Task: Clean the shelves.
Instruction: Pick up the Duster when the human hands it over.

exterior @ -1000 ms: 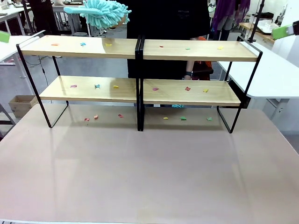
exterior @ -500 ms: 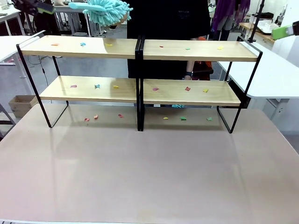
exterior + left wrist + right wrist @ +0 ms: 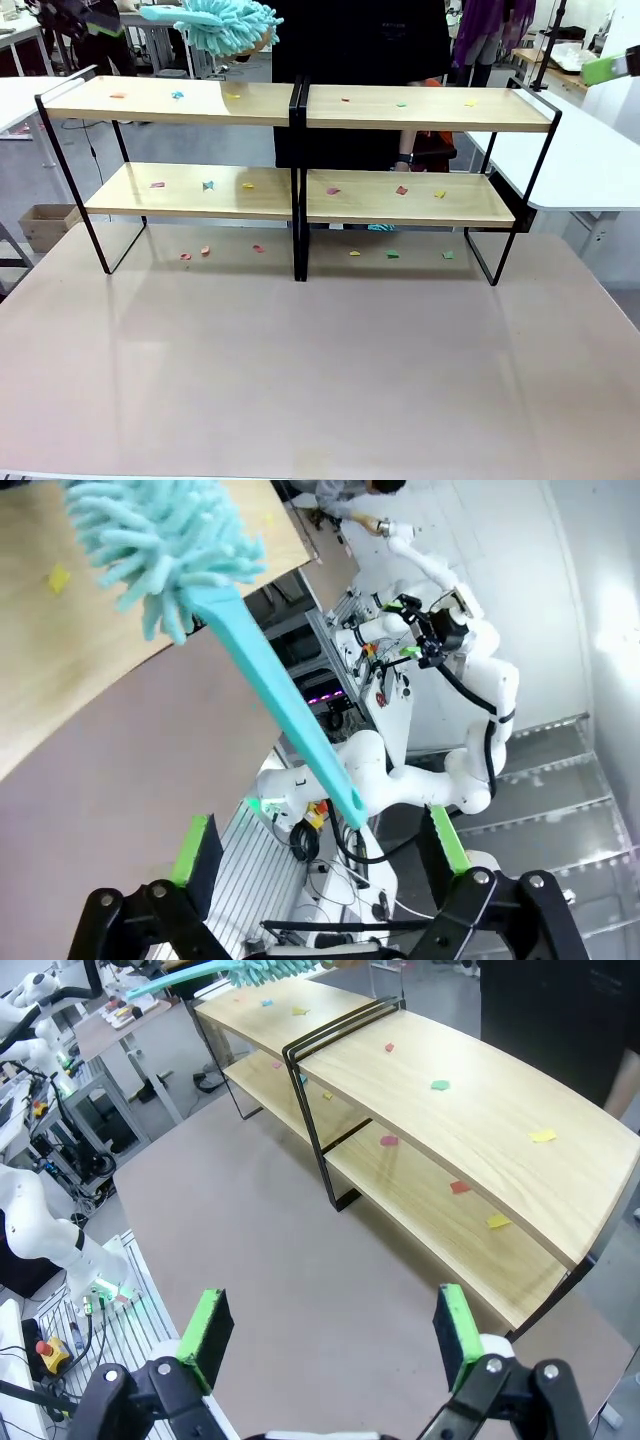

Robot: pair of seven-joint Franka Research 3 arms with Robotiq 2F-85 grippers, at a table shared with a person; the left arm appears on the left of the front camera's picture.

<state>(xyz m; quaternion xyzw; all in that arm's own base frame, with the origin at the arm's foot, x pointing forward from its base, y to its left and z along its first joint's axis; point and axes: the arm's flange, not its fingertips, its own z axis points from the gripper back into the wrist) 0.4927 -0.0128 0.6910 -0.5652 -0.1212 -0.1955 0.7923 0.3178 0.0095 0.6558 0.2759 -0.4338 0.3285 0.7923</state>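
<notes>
Step in hand, as judged: taking up the duster (image 3: pixel 160 540); left gripper (image 3: pixel 318 842) spread wide, handle (image 3: pixel 280 710) tip level with its pads (image 3: pixel 190 848), ungripped; right gripper (image 3: pixel 332 1328) spread, empty; shelves (image 3: pixel 300 105) at the table's (image 3: pixel 320 380) 12 o'clock, strewn with scraps (image 3: pixel 402 190); next: advance, clamp the handle.

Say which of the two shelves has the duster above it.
The left shelf, on the robot's left: the teal duster hangs above its top board. The right shelf has none above it.

The shelves (image 3: pixel 430 112) are glossy wood on matt metal tubing. The duster (image 3: pixel 225 25) is shaggy cloth with a smooth plastic handle.
</notes>
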